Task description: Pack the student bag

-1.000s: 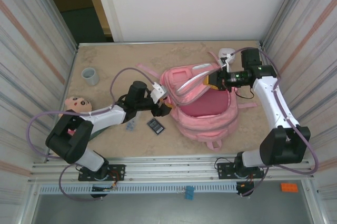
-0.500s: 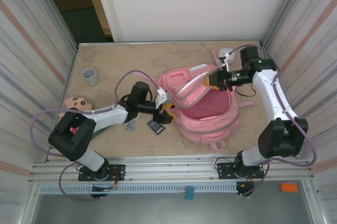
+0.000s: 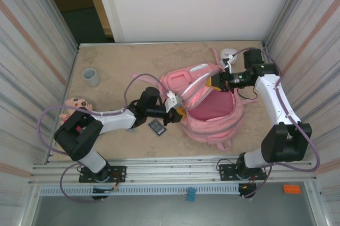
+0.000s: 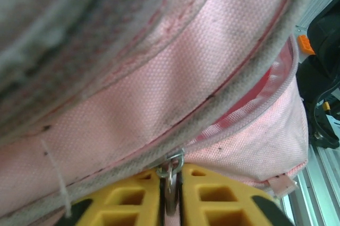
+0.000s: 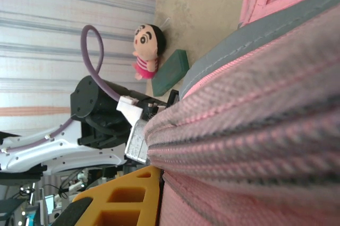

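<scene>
Left gripper (image 3: pixel 179 112) at student bag (image 3: pixel 212 125) edge

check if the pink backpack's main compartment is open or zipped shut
Open. In the top view the student bag's mouth gapes, showing darker pink lining; the left gripper pinches its zipper pull.

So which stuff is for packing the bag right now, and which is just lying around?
In the job: student bag, its zip pull pinched in the left pincer, right pincer gripping the bag's rim.
Lying about for now: grey cup, doll, dark flat gadget.
</scene>
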You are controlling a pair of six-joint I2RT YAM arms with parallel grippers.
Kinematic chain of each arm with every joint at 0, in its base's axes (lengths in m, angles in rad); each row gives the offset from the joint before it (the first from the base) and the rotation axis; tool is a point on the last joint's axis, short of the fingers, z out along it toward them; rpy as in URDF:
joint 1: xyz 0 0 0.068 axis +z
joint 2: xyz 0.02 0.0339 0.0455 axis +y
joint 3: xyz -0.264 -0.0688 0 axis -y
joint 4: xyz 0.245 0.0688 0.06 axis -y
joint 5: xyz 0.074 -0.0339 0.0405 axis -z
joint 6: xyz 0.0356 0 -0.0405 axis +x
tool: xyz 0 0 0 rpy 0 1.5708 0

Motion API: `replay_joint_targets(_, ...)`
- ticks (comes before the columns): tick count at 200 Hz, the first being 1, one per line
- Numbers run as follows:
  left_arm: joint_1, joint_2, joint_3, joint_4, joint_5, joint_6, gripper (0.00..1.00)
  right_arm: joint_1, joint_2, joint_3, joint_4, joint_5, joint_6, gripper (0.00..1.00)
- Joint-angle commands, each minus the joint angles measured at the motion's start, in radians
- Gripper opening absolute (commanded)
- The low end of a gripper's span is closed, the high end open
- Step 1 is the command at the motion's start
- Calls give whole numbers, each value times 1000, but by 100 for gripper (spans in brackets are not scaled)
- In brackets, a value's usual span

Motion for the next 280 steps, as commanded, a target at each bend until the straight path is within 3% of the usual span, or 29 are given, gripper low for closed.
replay_joint_targets(1, -20, -27, -18, 60, -71, -16, 8, -6, -46, 13, 68, -90, -7, 0)
replay_joint_targets(19, -20, -52, -41, 6, -196, -10, 0, -17, -55, 19, 63, -95, -7, 0)
replay_joint_targets(65, 16, -70, -78, -144, -536, -36, 0, -38, -75, 59, 5, -114, -35, 0)
replay_joint_targets(116, 188, -22, -33, -184, -627, -123, 0, -79, -67, 141, -114, -144, -96, 0)
replay_joint_targets(145, 218, 34, 67, -235, -661, -126, 0, -78, -84, 129, -90, -126, -61, 0)
replay_joint_targets(159, 218, 32, 95, -258, -633, -135, 17, -77, -102, 95, -13, -90, 2, 0)
replay_joint_targets(177, 218, -11, 87, -257, -591, -183, 49, -64, -142, -14, 227, -18, 175, 0)
replay_joint_targets(194, 217, -78, 70, -297, -595, -256, 64, -42, -175, -108, 434, 93, 318, 0)
replay_joint_targets(233, 219, -253, 59, -519, -678, -317, 75, 18, -210, -280, 848, 275, 593, 0)
replay_joint_targets(280, 231, -441, 36, -757, -765, -405, 79, 78, -139, -286, 919, 361, 593, 0)
